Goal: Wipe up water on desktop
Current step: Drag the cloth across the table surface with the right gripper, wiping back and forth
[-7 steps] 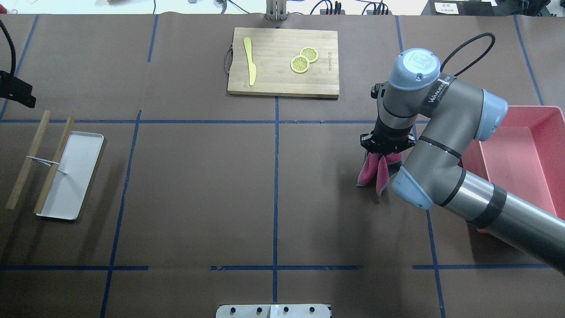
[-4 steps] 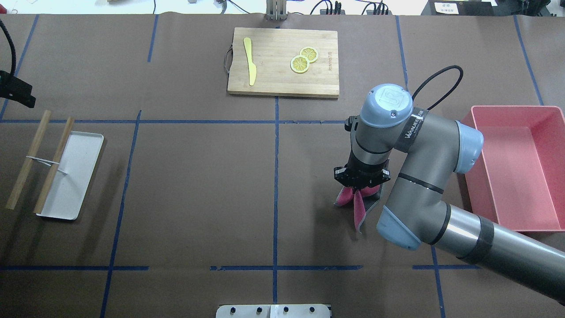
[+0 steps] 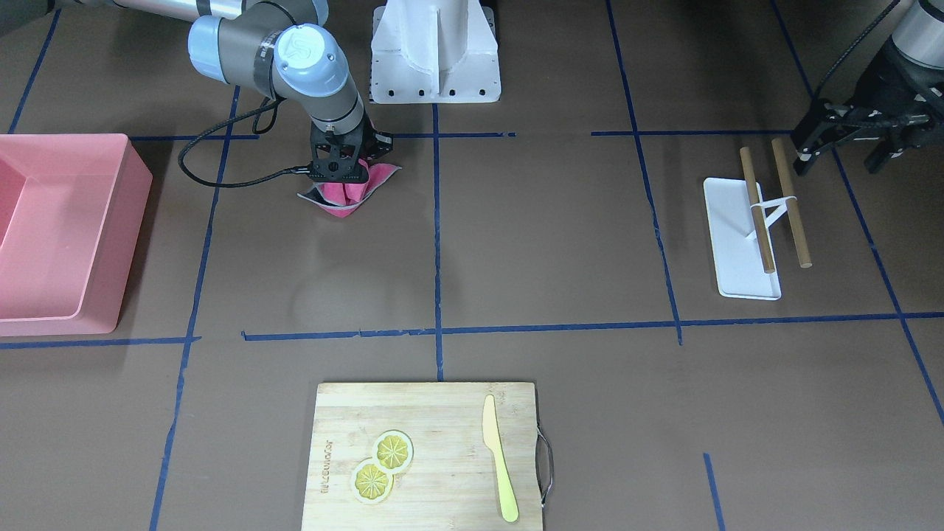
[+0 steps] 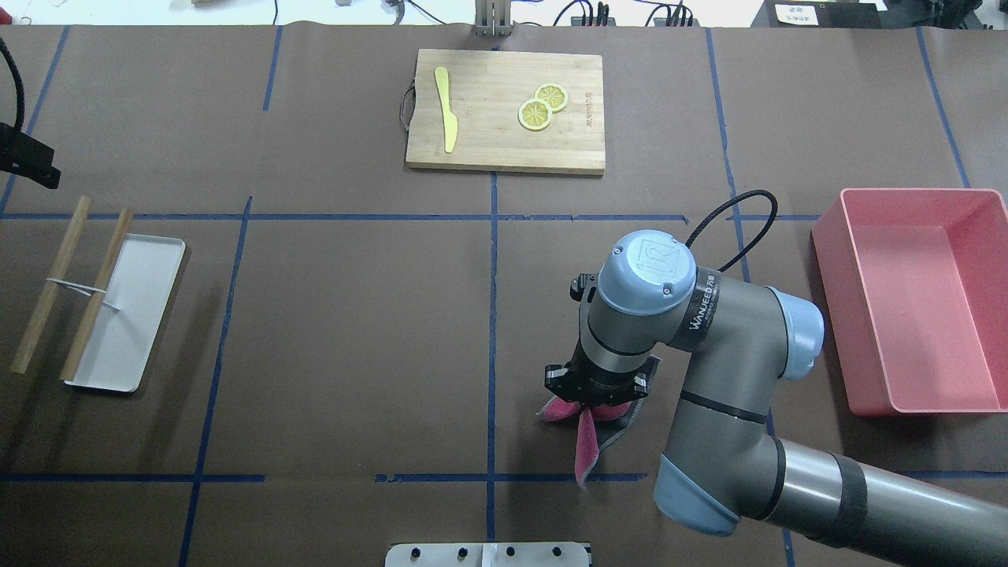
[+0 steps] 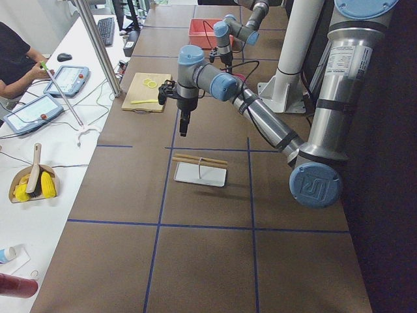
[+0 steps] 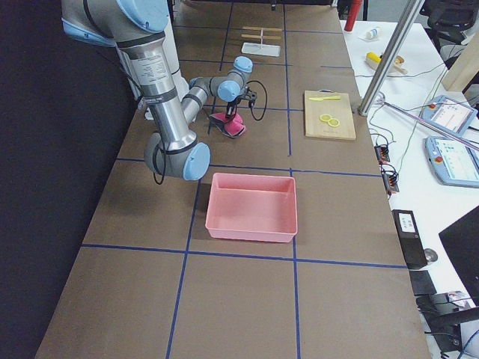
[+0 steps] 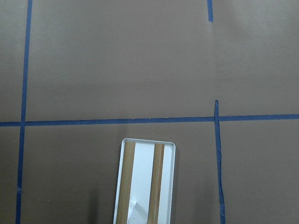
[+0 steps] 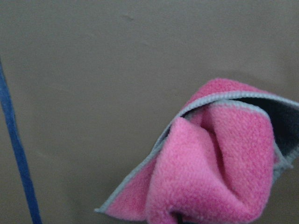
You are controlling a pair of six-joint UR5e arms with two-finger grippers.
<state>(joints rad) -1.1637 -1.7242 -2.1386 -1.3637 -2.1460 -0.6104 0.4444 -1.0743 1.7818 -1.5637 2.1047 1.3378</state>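
The desktop (image 4: 354, 331) is a dark-brown surface with blue tape lines; I see no water on it. My right gripper (image 4: 596, 396) points straight down and is shut on a pink cloth with grey edging (image 4: 586, 449), pressing it on the desktop close to the robot's base. The cloth also shows in the front-facing view (image 3: 346, 199) and bunched in the right wrist view (image 8: 219, 177). My left gripper (image 3: 841, 158) hovers open and empty beyond the white tray, far from the cloth.
A pink bin (image 4: 913, 299) stands at the right. A bamboo cutting board (image 4: 504, 110) with a yellow knife and lemon slices lies at the far middle. A white tray (image 4: 130, 315) with two wooden sticks lies at the left.
My right gripper has dragged the pink cloth across the desktop toward the robot's base and toward the centre line. The left arm has barely moved.
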